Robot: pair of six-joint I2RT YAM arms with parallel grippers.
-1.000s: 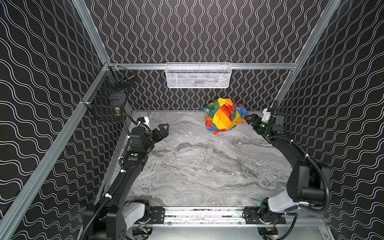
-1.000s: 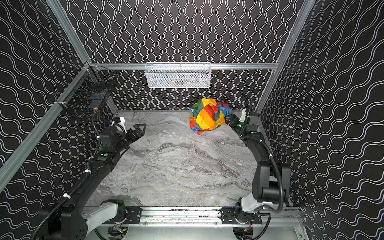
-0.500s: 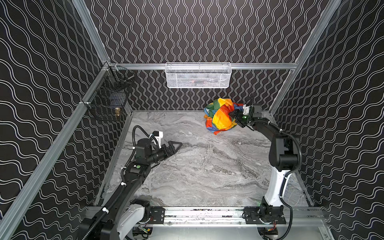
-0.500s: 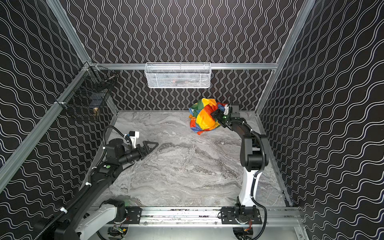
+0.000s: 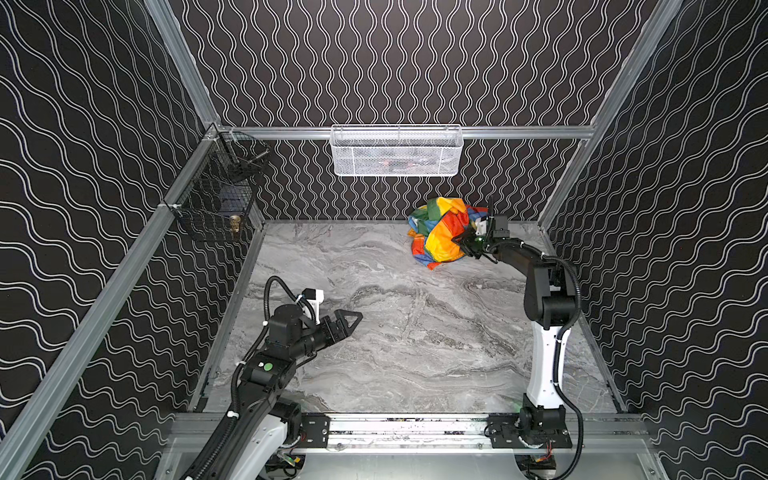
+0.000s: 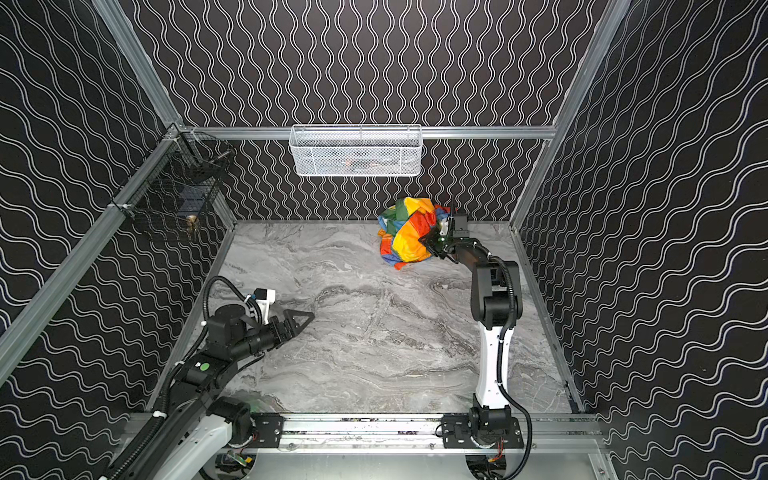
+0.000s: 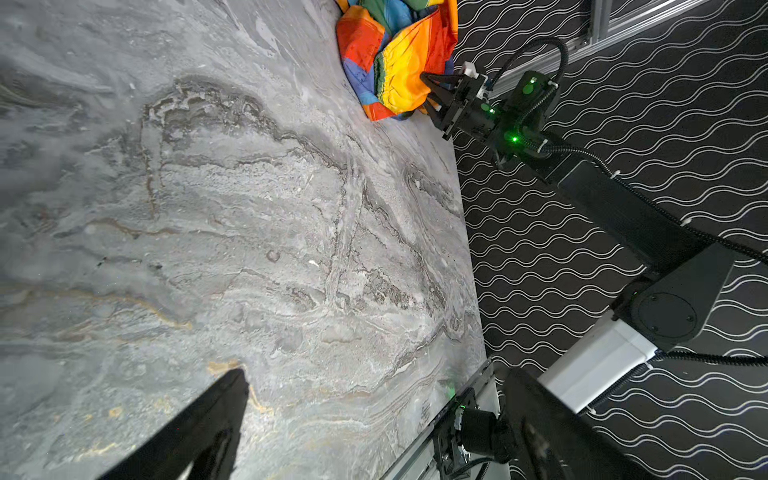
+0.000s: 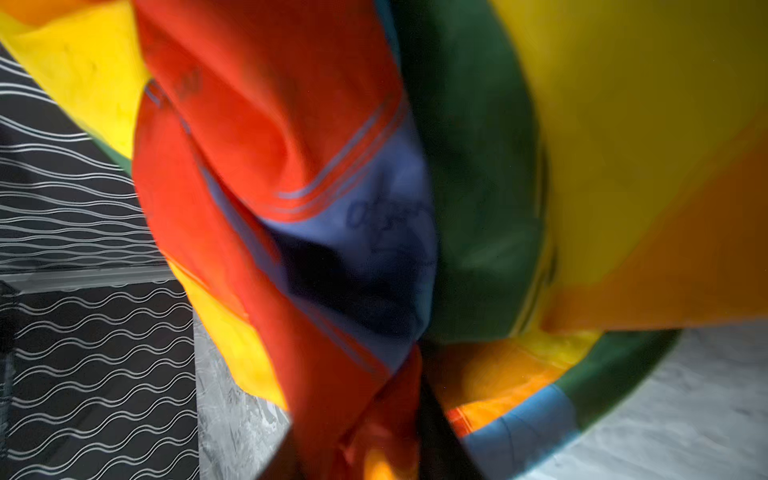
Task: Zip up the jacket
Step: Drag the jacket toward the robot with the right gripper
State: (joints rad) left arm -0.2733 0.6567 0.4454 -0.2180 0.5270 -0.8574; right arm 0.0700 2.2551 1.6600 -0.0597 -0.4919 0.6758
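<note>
Nearest the front rail (image 5: 415, 422), the left pincer (image 5: 348, 323) hangs low over the table (image 5: 415, 357) with its jaws spread wide and gripping nothing. The left wrist view shows both of its fingers (image 7: 195, 428), one set against the grey marbled surface. Farther along that rail the right arm (image 5: 544, 307) stands upright, bends at the elbow and reaches toward the far right corner. At its end the right pincer (image 5: 464, 244) meets the jacket (image 5: 436, 235) from the right-hand side in both top views. The jacket lies crumpled in a loose ball on the table, directly in front of the right pincer and touching it. It is well apart from the left pincer, ahead of it and off to its right. Red, orange, yellow, green and blue stripes show, but the zipper cannot be made out. The right wrist view shows a bunched red fold of the cloth gathered between the jaws, which are pressed together on it. The remaining cloth fills that view beyond the fingertips. Beyond and above the right pincer, a white wire basket (image 5: 395, 151) hangs on the back rail (image 5: 519, 132). Ahead of the left pincer and to its left, a black wire basket (image 5: 216, 199) hangs on the side wall.
</note>
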